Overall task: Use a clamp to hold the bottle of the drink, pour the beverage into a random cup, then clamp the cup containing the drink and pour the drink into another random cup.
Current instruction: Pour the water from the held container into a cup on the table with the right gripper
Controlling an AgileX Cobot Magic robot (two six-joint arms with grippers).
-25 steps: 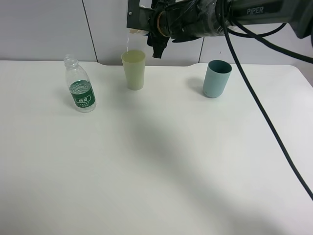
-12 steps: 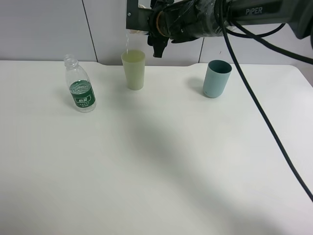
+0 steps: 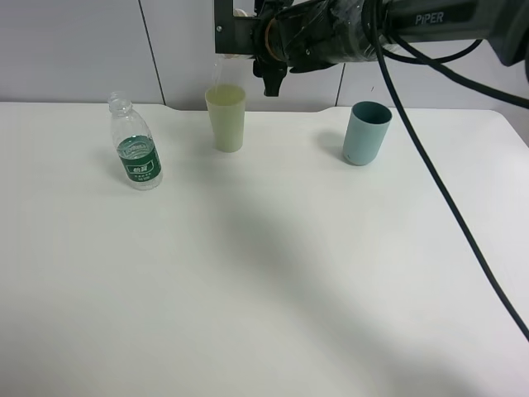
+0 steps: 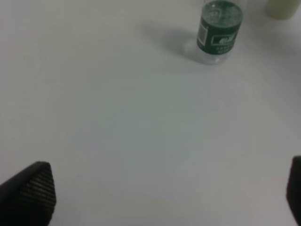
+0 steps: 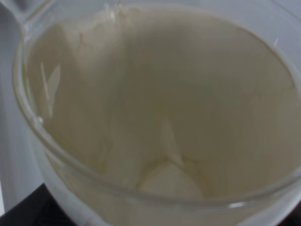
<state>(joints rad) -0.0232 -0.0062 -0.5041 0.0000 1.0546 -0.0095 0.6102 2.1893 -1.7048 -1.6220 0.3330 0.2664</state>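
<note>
My right gripper (image 3: 245, 40) hangs high at the back, shut on a clear cup, just above the pale yellow-green tumbler (image 3: 226, 118). The gripper hides most of the cup in the high view. In the right wrist view the cup's pinkish-beige inside (image 5: 160, 108) fills the frame, tipped over. A faint thread of beverage (image 3: 216, 73) falls toward the tumbler's rim. The bottle (image 3: 135, 153) stands upright and uncapped at the back left, also seen as the bottle (image 4: 220, 30) in the left wrist view. My left gripper (image 4: 162, 193) stands open over bare table, well short of the bottle.
A teal cup (image 3: 365, 132) stands at the back right. The white table (image 3: 264, 281) stretches bare toward the front. The right arm's black cable (image 3: 446, 194) hangs across the right side.
The right gripper has stayed in place with the cup, and the stream over the tumbler has thinned. The bottle, the cups and the left gripper have not moved.
</note>
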